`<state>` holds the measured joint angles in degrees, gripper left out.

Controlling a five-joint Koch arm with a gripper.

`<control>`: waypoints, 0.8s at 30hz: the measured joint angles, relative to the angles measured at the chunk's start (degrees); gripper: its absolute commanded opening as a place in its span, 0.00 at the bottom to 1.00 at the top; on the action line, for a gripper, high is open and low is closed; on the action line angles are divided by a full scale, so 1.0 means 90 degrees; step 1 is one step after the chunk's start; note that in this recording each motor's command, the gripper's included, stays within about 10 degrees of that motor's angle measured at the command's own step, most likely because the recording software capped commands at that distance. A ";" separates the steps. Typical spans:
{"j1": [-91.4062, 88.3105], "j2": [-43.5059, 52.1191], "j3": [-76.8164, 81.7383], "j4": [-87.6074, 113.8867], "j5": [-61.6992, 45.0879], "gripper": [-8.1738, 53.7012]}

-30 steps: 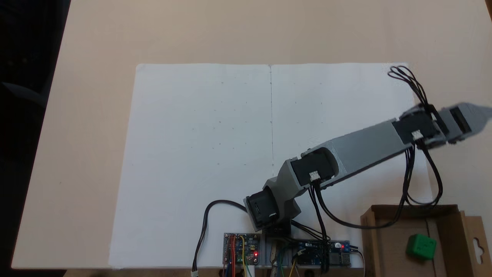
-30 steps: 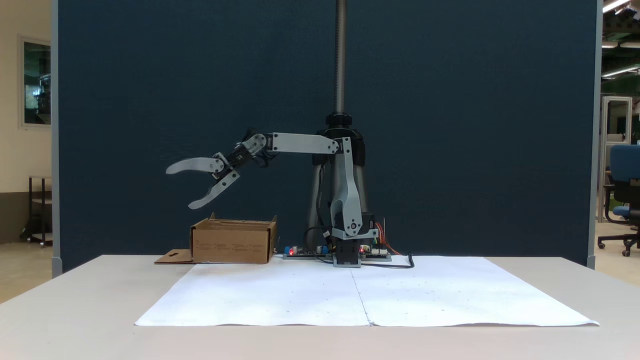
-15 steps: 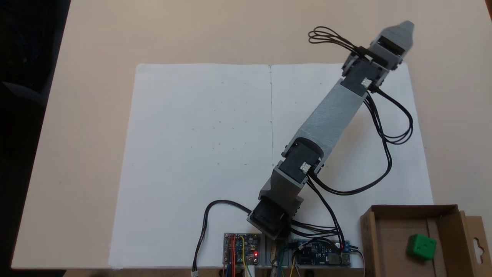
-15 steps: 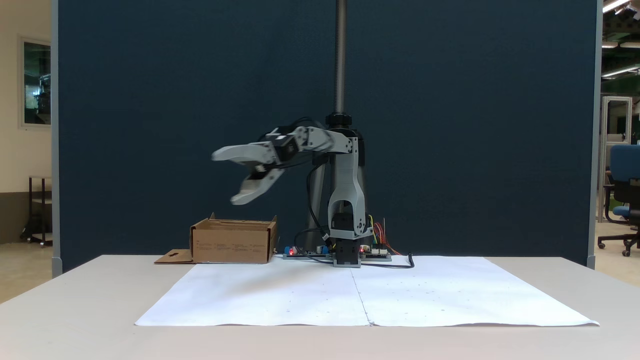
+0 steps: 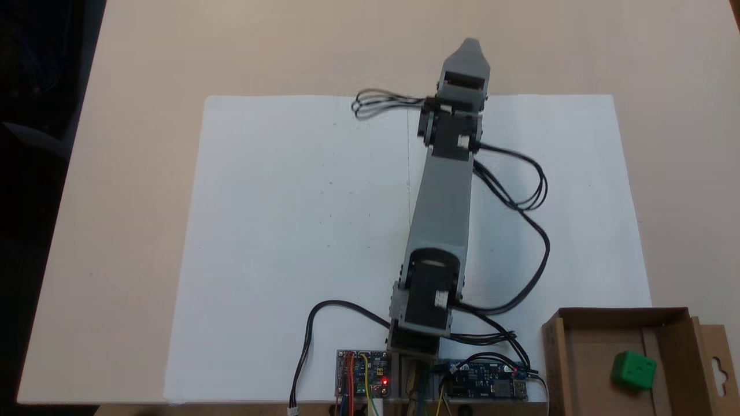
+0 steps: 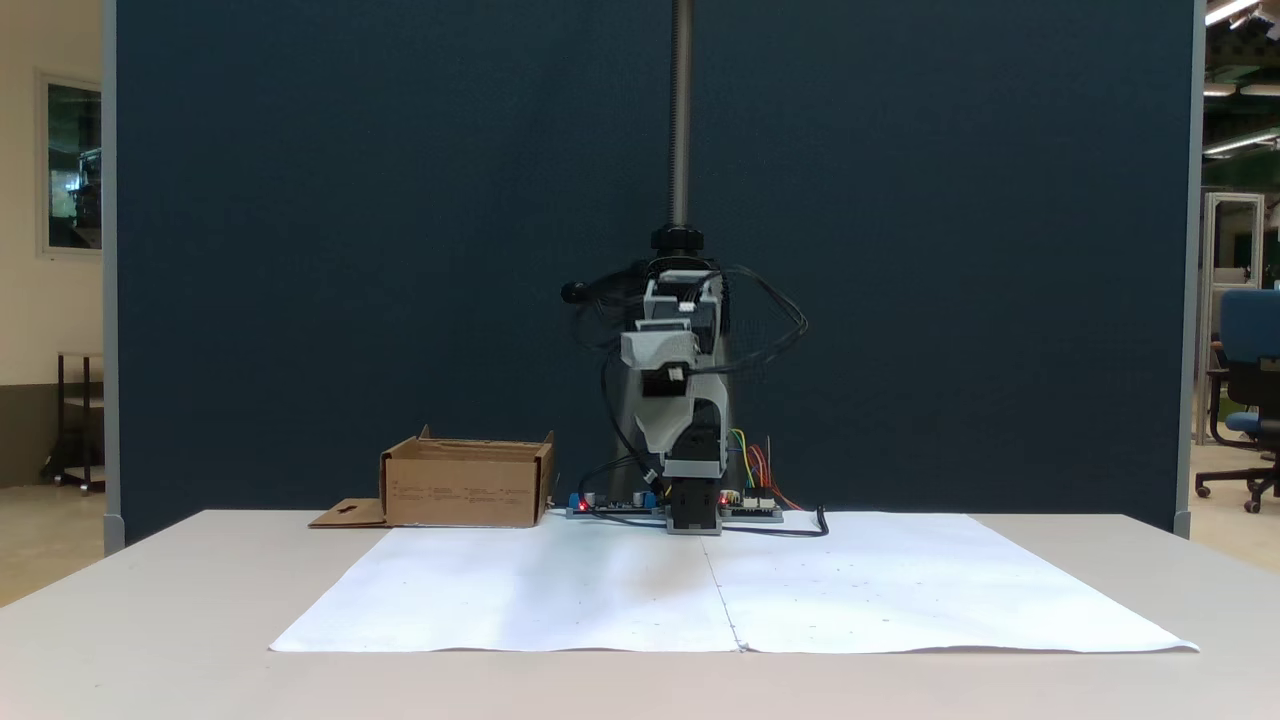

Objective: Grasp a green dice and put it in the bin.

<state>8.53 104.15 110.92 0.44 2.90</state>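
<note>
The hand (image 6: 662,390) (jaws apart) holds nothing, raised above the paper (image 6: 560,590).

Even, fairly bright overhead light is cast on the bench (image 5: 139,173) in both fixed views. The arm (image 6: 672,350) is smeared by motion blur. Soft shadow is thrown on the paper (image 6: 560,590).

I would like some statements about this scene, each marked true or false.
1. The green dice lies inside the cardboard box. True.
2. The end effector holds the dice. False: it is far from the dice, beyond the far edge of the white paper.
3. The box stands on the white paper's middle. False: it sits at a corner, beside the circuit boards.
4. A red light glows on a circuit board. True.
</note>
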 measured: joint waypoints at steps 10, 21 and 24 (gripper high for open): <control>-0.0117 0.2363 0.2764 -0.1914 0.0000 0.84; -0.0322 0.2773 0.5107 -0.4189 -0.0020 0.83; -0.0596 0.2773 0.5352 -0.4814 -0.0020 0.83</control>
<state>3.16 129.11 159.08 -42.89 2.72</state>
